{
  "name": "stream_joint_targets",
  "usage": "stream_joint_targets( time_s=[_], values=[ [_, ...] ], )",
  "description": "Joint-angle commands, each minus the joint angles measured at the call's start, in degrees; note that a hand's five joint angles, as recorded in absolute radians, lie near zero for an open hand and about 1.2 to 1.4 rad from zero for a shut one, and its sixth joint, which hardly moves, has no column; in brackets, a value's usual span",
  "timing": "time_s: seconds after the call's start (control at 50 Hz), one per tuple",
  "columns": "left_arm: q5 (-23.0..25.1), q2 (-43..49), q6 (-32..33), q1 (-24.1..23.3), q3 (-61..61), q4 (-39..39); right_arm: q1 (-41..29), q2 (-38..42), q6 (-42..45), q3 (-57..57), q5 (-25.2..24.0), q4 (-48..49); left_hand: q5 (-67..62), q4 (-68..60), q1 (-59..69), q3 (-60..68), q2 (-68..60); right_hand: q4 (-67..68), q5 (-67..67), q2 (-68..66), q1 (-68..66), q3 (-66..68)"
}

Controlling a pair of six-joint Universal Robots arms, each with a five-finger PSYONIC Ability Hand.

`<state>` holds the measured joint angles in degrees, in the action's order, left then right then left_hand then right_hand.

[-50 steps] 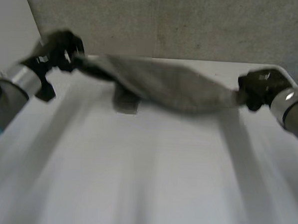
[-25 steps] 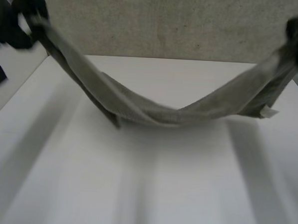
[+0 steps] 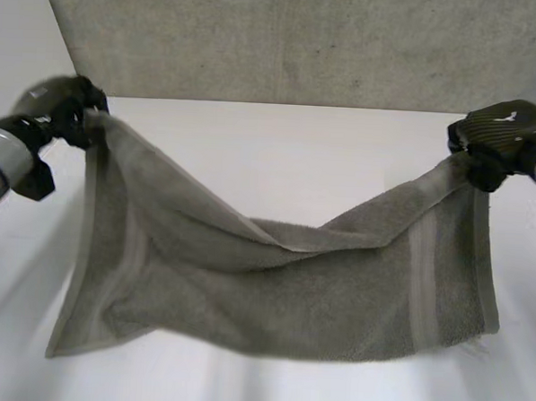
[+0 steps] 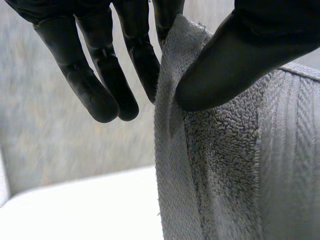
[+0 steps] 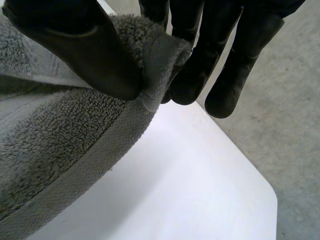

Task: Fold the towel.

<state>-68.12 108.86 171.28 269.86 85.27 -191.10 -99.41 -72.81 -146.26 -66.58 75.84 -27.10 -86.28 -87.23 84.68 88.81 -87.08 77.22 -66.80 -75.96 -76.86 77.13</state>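
Note:
A grey towel (image 3: 272,291) hangs spread between my two hands above the white table (image 3: 279,156), sagging in the middle, its lower edge near the table's front. My left hand (image 3: 61,109) pinches the towel's upper left corner (image 4: 200,125) between thumb (image 4: 235,60) and fingers (image 4: 140,55). My right hand (image 3: 501,136) pinches the upper right corner (image 5: 150,65) the same way, the thumb (image 5: 85,50) pressing the cloth against the fingers (image 5: 200,55). Both arms are held wide apart at about the same height.
A grey textured wall (image 3: 294,40) stands behind the table's far edge. In the right wrist view the table's rounded corner (image 5: 267,192) shows, with grey floor (image 5: 295,100) past it.
The hands swung high and apart, then came back down into view. The towel, bunched like a rope a second ago, has dropped open into a hanging sheet.

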Motion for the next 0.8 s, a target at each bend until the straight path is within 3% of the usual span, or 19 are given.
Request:
stream_joint_targets(
  time_s=[0.02,0.12,0.16,0.18,0.2,0.22,0.26,0.38,0.5,0.64,0.8],
  values=[
    [-10.9,10.5,13.9,-6.5,-14.0,7.0,-4.7,11.6,0.8,12.3,9.4,3.6,16.3,7.2,-4.7,-8.8,7.1,2.8,-3.2,-4.0,-3.1,2.9],
    [-14.6,11.3,15.4,-8.1,-24.2,7.2,-6.5,15.2,1.5,20.1,14.9,12.8,16.3,7.2,-4.7,-8.8,7.1,2.8,-3.2,-4.0,-3.1,2.9],
    [-16.3,10.5,14.6,-9.0,-31.1,7.1,-6.8,13.8,0.5,20.2,17.3,25.4,16.3,7.2,-4.7,-8.8,7.1,2.8,-3.2,-4.0,-3.1,2.9],
    [-16.3,10.5,14.6,-9.0,-31.1,7.1,-6.8,13.7,0.5,20.2,17.3,25.5,16.3,7.2,-4.7,-8.8,7.1,2.8,-3.2,-4.0,-3.1,2.9],
    [-16.9,9.5,13.1,-9.4,-34.0,6.9,-6.8,11.3,-0.7,18.3,18.3,32.1,16.3,7.2,-4.7,-8.8,7.1,2.8,-3.2,-4.0,-3.1,2.9],
    [-17.0,9.5,13.1,-9.4,-34.0,6.9,-6.8,11.3,-0.7,18.3,18.3,32.2,16.3,7.2,-4.7,-8.8,7.1,2.8,-3.2,-4.0,-3.1,2.9],
    [-17.4,6.7,7.1,-9.4,-37.8,5.2,-6.8,3.2,-2.8,12.5,18.5,40.2,16.3,7.2,-4.7,-8.8,7.1,2.8,-3.2,-4.0,-3.1,2.9],
    [-16.6,4.1,-1.5,-6.9,-40.2,4.9,-6.8,-1.1,-3.6,7.3,16.2,37.7,16.3,7.2,-4.7,-8.8,7.1,2.8,-3.2,-4.0,-3.1,2.9],
    [-16.2,4.7,-2.2,-6.6,-37.0,5.0,-6.6,-0.8,-3.4,5.2,14.5,28.0,16.3,7.2,-4.7,-8.8,7.1,2.8,-3.2,-4.0,-3.1,2.9],
    [-7.9,5.2,-2.0,-6.2,-20.0,3.4,-6.0,3.4,-3.2,-1.6,10.9,17.7,16.3,7.2,-4.7,-8.8,7.1,2.8,-3.2,-4.0,-3.1,2.9],
    [-2.1,9.2,0.3,-6.1,-1.5,-4.6,-5.3,8.4,-2.9,-10.9,9.2,17.8,16.3,7.2,-4.7,-8.8,7.1,2.8,-3.2,-4.0,-3.1,2.9]
  ],
)
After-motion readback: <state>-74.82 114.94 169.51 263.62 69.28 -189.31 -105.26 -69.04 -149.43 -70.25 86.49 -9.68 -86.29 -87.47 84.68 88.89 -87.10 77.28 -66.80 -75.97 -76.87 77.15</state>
